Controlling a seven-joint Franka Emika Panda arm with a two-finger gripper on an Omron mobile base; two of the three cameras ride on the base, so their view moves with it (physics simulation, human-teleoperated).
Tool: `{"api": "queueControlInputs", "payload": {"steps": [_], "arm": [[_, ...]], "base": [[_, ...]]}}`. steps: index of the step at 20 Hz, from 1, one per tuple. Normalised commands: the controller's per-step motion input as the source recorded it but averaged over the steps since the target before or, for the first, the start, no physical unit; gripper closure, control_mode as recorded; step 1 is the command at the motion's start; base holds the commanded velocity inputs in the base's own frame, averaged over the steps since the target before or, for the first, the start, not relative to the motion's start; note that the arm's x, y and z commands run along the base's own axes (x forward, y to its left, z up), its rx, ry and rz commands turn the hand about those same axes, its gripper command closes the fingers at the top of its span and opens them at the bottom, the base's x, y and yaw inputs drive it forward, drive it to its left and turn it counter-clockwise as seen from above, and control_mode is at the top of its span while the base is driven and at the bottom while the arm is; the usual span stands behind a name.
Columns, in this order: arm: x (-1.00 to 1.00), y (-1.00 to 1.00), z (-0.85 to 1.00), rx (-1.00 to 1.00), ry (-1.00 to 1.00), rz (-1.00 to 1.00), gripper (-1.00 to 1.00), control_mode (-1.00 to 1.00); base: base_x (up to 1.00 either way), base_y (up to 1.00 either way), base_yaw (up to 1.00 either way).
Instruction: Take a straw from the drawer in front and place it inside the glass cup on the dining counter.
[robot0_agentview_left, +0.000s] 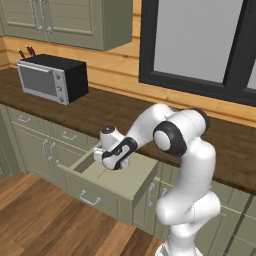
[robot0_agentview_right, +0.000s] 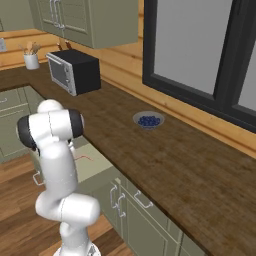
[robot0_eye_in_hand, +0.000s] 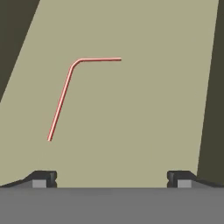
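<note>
The straw lies flat on the pale green floor of the open drawer, and nothing else is in the drawer with it. In the hand view the robot's fingers stand wide apart at the bottom and hold nothing. The straw is ahead of them and off to the left, not between them and not touching them. It has a bend in it: the long part runs up from near the left finger tip and leans a little to the right, and the short part turns off to the right at the top. From the left base view the hand hangs just above the drawer, with the straw seen as a thin red line under it. I think the hand has to slide toward the left side of its own view and go down, so the long part sits between the two tips. There is one straw, one open drawer, one arm and two fingers.
</note>
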Motion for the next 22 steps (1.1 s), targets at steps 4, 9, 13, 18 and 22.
{"api": "queueControlInputs", "payload": {"steps": [4, 9, 13, 18, 22], "arm": [[0.42, 0.0, -0.18, 0.0, 0.0, 0.0, -1.0, -1.0], [0.42, 0.0, -0.04, 0.0, 0.0, 0.0, -1.0, -1.0], [0.15, 0.0, -0.28, -0.03, 0.0, 0.0, -1.0, -1.0], [0.23, 0.02, -0.32, -0.05, -0.01, 0.0, -1.0, -1.0], [0.31, 0.06, -0.2, -0.03, 0.0, 0.0, -1.0, -1.0]], "base": [[0.0, 0.0, 0.0], [0.0, 0.0, 0.0], [0.0, 0.0, 0.0], [0.0, 0.0, 0.0], [0.0, 0.0, 0.0]]}}
